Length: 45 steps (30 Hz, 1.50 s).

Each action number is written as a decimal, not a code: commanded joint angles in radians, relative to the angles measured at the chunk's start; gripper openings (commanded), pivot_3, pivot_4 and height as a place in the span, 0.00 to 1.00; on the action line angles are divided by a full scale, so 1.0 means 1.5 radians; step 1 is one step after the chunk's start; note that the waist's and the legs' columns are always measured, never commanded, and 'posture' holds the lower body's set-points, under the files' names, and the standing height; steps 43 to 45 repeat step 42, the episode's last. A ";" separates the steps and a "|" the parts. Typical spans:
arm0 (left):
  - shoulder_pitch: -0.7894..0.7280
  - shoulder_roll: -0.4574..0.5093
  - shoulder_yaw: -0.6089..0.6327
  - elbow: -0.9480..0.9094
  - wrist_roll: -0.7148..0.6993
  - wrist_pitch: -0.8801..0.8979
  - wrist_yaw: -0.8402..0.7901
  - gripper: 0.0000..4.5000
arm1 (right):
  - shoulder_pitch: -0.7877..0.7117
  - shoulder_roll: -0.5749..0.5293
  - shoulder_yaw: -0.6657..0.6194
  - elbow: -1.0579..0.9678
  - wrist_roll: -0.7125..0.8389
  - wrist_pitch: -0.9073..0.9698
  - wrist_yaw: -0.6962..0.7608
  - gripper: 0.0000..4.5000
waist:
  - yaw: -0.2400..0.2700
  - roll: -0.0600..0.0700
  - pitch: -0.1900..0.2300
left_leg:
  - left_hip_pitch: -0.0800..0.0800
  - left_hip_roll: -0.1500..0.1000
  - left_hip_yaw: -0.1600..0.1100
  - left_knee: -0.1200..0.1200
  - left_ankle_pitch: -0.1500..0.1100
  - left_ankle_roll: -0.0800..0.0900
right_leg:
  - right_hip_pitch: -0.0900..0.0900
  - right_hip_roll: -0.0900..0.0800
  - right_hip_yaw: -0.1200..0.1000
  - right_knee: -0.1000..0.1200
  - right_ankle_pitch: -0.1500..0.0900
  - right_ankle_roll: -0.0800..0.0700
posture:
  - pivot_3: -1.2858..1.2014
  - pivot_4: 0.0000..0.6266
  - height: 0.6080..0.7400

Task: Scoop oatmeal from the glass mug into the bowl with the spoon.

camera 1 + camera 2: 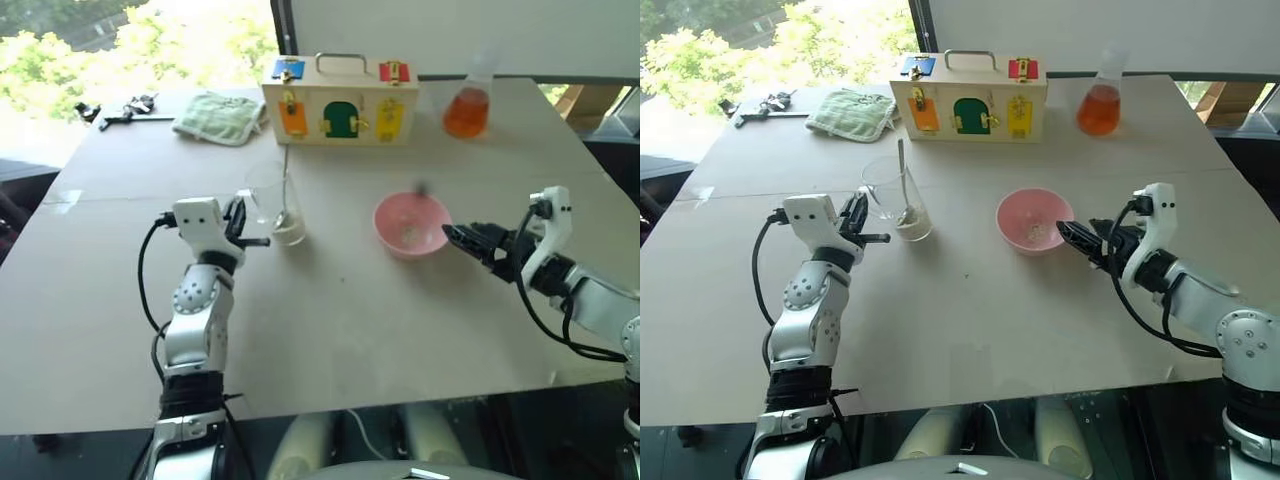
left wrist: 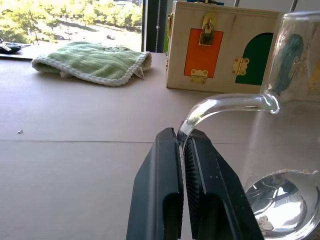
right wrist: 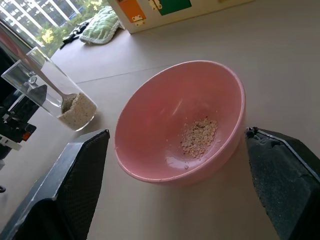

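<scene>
The glass mug [image 1: 272, 205] stands tilted on the table left of centre, with the spoon [image 1: 285, 185] leaning inside it, handle up. Oatmeal [image 3: 77, 110] lies in the mug's bottom. My left gripper [image 2: 181, 134] is shut on the lower end of the mug's handle [image 2: 225, 104]. The pink bowl [image 1: 410, 222] sits to the right of the mug and holds a small patch of oatmeal [image 3: 199, 137]. My right gripper [image 1: 452, 236] is open just to the right of the bowl, level with it, with nothing between its fingers [image 3: 75, 175].
A wooden latch box [image 1: 340, 105] stands at the back behind the mug. A flask of orange liquid [image 1: 467, 105] is at the back right. A green cloth [image 1: 220, 117] and small black tools [image 1: 125, 108] lie at the back left.
</scene>
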 commanded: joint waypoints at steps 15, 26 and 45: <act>0.071 0.022 0.009 -0.105 0.008 0.002 -0.015 0.99 | 0.032 0.009 0.011 -0.039 -0.076 -0.035 0.073 0.99 | 0.011 0.000 0.000 | 0.000 0.000 0.000 0.000 0.000 0.000 | 0.000 0.000 0.000 -0.001 0.000 0.000 | 0.52 0.24 1.00; 0.317 0.125 -0.006 -0.329 -0.081 0.105 -0.169 0.99 | 0.233 -0.027 0.034 0.003 -0.335 -0.293 0.317 0.99 | 0.012 0.001 0.000 | 0.008 0.000 0.000 -0.004 -0.001 0.001 | 0.009 0.000 0.000 -0.005 0.000 0.000 | 0.52 0.24 1.00; 0.507 0.150 -0.028 -0.286 -0.010 -0.063 -0.281 0.99 | 0.342 -0.016 0.024 0.192 -0.462 -0.611 0.588 0.99 | 0.018 0.002 0.000 | 0.022 0.002 0.000 -0.013 -0.004 0.005 | 0.023 0.000 0.000 -0.018 0.000 0.000 | 0.52 0.24 1.00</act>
